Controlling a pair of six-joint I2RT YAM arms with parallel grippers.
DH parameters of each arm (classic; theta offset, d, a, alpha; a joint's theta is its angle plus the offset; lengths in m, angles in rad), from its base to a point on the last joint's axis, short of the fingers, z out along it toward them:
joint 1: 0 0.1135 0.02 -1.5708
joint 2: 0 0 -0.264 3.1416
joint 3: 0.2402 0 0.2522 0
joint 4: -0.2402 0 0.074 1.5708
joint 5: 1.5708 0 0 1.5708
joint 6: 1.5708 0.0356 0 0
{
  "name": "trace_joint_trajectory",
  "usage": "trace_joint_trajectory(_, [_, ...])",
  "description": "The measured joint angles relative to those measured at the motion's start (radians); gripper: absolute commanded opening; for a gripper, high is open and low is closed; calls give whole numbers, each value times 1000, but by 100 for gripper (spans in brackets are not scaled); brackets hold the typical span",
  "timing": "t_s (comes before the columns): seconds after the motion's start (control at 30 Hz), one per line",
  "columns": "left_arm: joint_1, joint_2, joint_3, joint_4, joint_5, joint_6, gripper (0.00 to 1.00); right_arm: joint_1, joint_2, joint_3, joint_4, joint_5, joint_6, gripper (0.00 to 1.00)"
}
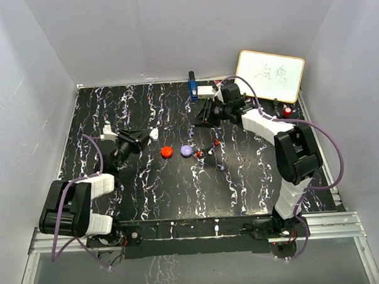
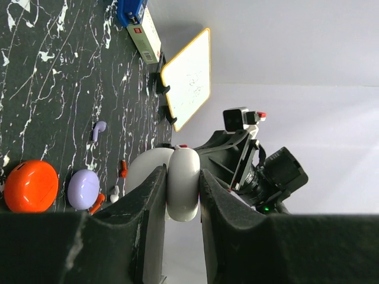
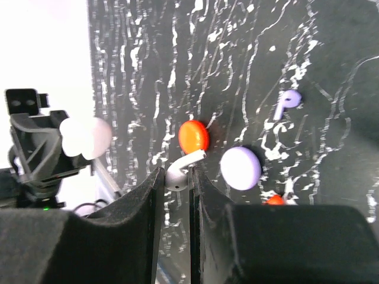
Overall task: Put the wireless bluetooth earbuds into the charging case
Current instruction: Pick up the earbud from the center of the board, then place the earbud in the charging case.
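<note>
The table (image 1: 148, 200) is showing a matt black marbled top; the case (image 2: 182, 189) and earbud (image 3: 177, 174) are looking like smooth glossy plastic.

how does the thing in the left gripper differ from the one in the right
The left gripper grips a white case, a fat rounded puck; the right gripper pinches a white earbud, far smaller, with a thin stem. The white case is held by its thin edge; the white earbud sits in a narrow gap. Both are white and clamped.
</note>
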Motion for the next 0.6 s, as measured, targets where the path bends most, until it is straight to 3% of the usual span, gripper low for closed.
trace_joint_trajectory(0.27, [0,7,19,22,4,-6,0,-12,0,-79,145,-107,198,0])
trace_joint_trajectory(0.6, [0,58,31,76,8,-14,0,-15,0,-144,305,-167,328,0])
